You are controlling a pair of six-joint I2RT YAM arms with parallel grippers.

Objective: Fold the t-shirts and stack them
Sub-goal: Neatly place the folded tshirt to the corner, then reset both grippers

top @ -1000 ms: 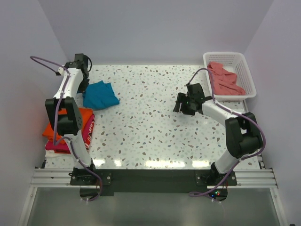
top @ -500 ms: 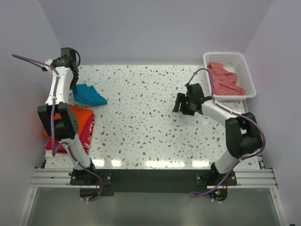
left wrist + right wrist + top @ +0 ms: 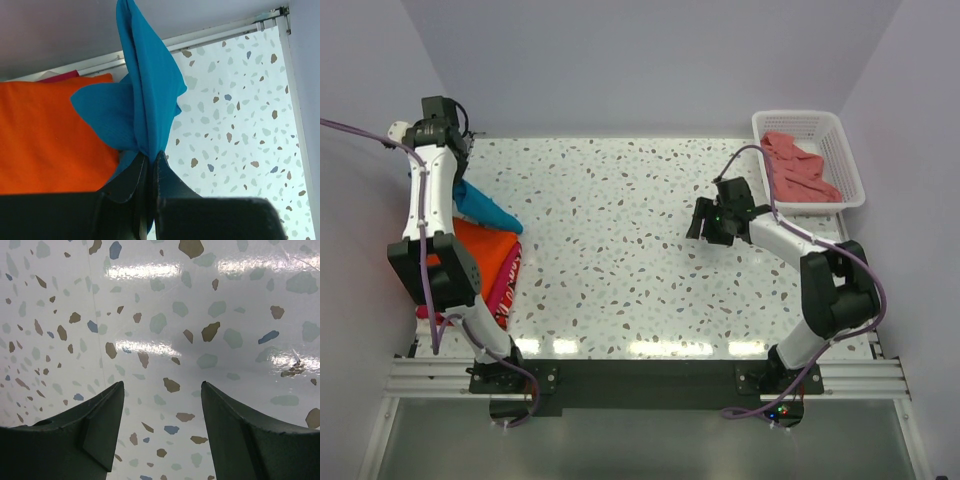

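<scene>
My left gripper [image 3: 150,156] is shut on the teal-blue t-shirt [image 3: 145,90] and holds it hanging above the stack at the table's far left; in the top view the shirt [image 3: 480,208] dangles over the orange shirt. The bright orange t-shirt [image 3: 480,255] lies folded on top of the magenta-red one [image 3: 505,285]; the orange one also shows in the left wrist view [image 3: 45,135]. The salmon-pink t-shirt [image 3: 800,170] lies crumpled in the basket. My right gripper [image 3: 162,395] is open and empty over bare table; it also shows in the top view [image 3: 705,222].
A white lattice basket [image 3: 840,135] stands at the back right corner. The speckled table [image 3: 620,250] has walls close on the left, back and right. The table's far edge rail [image 3: 225,35] runs near the hanging shirt.
My left gripper has carried the teal-blue shirt leftward and up, from the table beside the stack to over the orange shirt. The right arm has not moved.
</scene>
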